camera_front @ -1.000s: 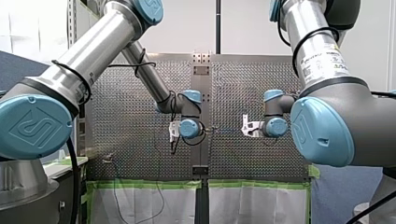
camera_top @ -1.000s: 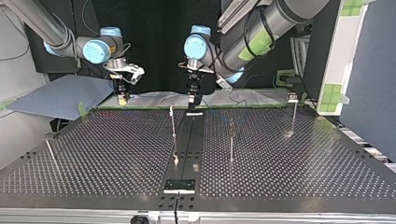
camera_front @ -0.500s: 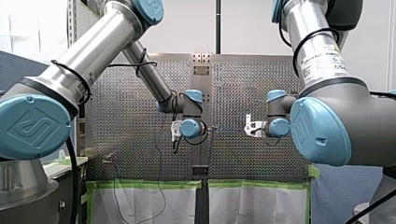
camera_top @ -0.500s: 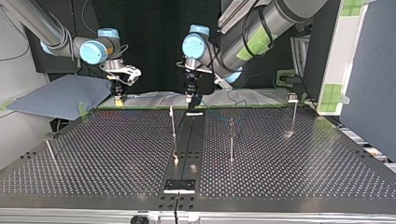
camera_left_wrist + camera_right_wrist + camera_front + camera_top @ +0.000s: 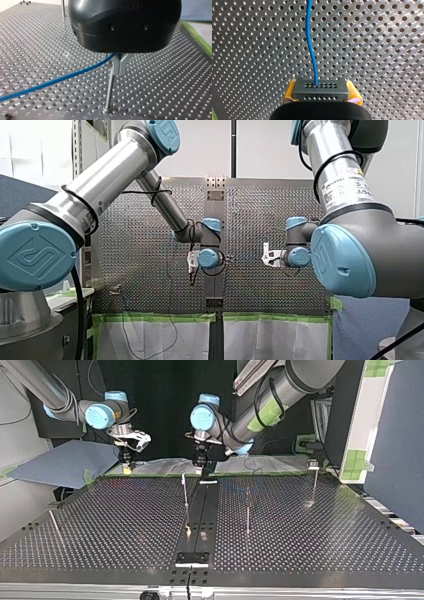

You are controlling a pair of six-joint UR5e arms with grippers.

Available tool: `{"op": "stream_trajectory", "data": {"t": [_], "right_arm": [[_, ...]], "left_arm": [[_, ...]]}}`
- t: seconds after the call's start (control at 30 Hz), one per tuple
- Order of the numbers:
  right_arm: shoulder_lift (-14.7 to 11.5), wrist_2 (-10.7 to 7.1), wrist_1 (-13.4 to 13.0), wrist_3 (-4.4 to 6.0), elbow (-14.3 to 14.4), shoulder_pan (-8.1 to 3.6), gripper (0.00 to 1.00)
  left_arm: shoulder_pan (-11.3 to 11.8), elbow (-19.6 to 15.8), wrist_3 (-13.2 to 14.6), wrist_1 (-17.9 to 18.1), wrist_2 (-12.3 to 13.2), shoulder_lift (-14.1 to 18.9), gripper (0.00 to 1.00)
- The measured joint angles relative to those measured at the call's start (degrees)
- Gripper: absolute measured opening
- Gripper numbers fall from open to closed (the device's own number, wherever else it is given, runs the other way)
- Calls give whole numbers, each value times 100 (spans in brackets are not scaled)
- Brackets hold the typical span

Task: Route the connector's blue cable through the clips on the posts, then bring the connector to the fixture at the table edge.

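Evidently, two grippers share one cable beside the first post

The right gripper [image 5: 321,93] has its yellow pads [image 5: 290,92] clamped on the two short ends of the grey connector [image 5: 320,87]. This leaves the connector's face free, and the blue cable [image 5: 310,37] runs from it almost straight over the perforated table [image 5: 249,50]. I judge this hold is chosen so that the connector cannot turn while the cable is being led. In the top view this gripper hangs above the table's far edge, toward the far left corner.

The left gripper [image 5: 119,71] takes the cable further along. Its metal fingers [image 5: 123,62] are together at the tips, and the cable goes in between them just under the black body. Right below the tips stands a thin post [image 5: 108,95]. The fingers cover its top, so I cannot tell if the clip has the cable. In the top view this gripper is near the middle of the far edge.

Holding the cable low and close to the post seems meant for pressing it into the clip. The routing looks hardly begun: a second post [image 5: 247,510] and a third post [image 5: 314,485], toward the right edge in that view, show no cable. The dark fixture [image 5: 192,558] at the middle of the near edge is well apart from the connector.
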Motion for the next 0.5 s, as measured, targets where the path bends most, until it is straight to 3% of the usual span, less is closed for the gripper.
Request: {"op": "stream_trajectory", "data": {"t": [0.5], "right_arm": [[176,7,-6,-36,-131,-8,0]], "left_arm": [[127,51,2,-17,8,-7,0]]}}
